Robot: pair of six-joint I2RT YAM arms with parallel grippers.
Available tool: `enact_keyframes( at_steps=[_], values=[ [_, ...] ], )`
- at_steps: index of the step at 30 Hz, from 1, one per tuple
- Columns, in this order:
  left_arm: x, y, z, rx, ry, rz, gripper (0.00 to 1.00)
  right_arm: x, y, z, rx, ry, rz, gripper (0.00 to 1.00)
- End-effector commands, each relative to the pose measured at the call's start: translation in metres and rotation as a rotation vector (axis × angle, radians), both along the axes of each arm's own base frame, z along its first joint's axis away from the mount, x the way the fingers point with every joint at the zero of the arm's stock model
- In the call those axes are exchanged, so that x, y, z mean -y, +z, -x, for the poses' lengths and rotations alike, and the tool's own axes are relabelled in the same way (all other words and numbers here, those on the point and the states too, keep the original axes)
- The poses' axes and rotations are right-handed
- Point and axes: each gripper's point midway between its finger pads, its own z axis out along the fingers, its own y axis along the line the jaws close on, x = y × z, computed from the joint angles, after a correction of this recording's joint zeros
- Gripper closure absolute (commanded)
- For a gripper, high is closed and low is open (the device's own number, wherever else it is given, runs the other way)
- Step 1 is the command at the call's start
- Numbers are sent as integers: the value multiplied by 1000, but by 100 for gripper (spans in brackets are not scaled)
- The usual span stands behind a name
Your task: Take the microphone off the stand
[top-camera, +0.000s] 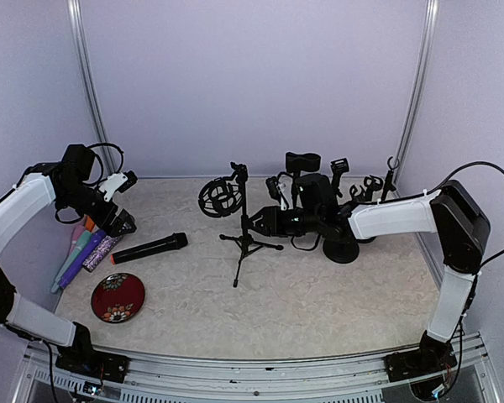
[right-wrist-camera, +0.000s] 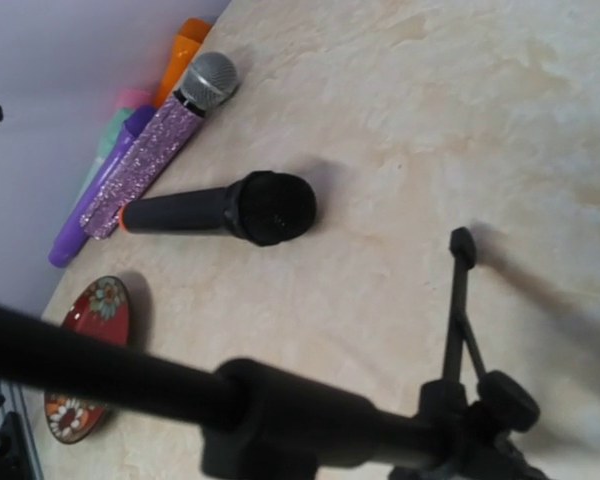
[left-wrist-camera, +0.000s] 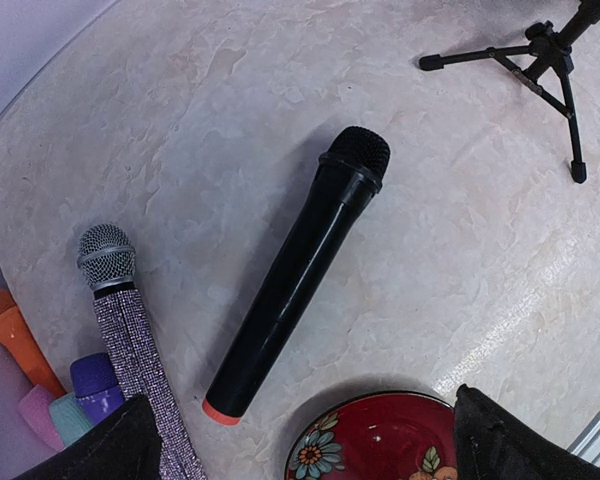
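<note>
A black microphone (top-camera: pixel 149 248) with an orange end cap lies flat on the table, left of the small black tripod stand (top-camera: pixel 244 231). It also shows in the left wrist view (left-wrist-camera: pixel 300 275) and the right wrist view (right-wrist-camera: pixel 220 210). The stand's holder is empty. My left gripper (top-camera: pixel 122 223) is open and empty, hovering above the microphone's orange end (left-wrist-camera: pixel 310 450). My right gripper (top-camera: pixel 257 223) is closing on the stand's pole, which crosses the right wrist view close and blurred (right-wrist-camera: pixel 280 420).
A purple glitter microphone (top-camera: pixel 101 250) and several coloured ones lie at the left wall. A red flowered plate (top-camera: pixel 118 297) sits at the near left. A shock mount (top-camera: pixel 218 199) and more black stands with a round base (top-camera: pixel 343 249) crowd the back right.
</note>
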Motion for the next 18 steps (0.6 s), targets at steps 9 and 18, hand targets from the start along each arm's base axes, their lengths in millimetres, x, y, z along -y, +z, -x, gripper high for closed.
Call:
enact_keyframes(
  at_steps=[9,18],
  values=[
    [-3,15,-6,31,12,1,1,-5,-11,-3,-25,-18,-3,73],
    [-2,17,-8,31,10,2,1,-1,-8,0,24,-40,32,99]
  ],
)
